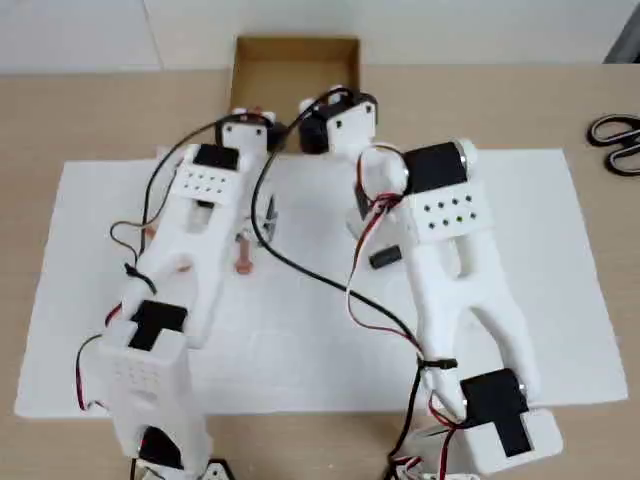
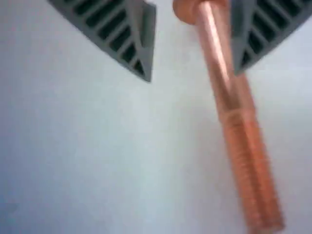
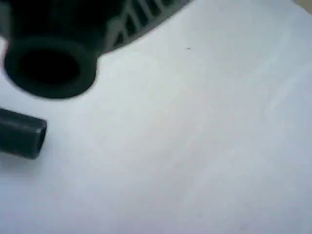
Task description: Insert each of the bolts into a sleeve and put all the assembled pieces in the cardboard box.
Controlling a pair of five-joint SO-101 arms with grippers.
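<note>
My left gripper (image 2: 192,70) stands open just above the white paper, its grey ribbed fingers (image 2: 122,29) on either side of a copper bolt (image 2: 234,122). The bolt lies flat, its head close against one finger. From above, the bolt (image 1: 243,255) pokes out beside the left arm's gripper (image 1: 262,222). My right gripper (image 3: 63,34) is shut on a black sleeve (image 3: 48,68), whose open end faces the camera. A second black sleeve (image 3: 22,132) lies on the paper close by, also visible from above (image 1: 385,257) beside the right arm. The cardboard box (image 1: 295,65) sits open at the back.
A white paper sheet (image 1: 560,260) covers the tan table under both arms. Scissors (image 1: 615,142) lie at the far right edge. Cables trail across the paper between the arms.
</note>
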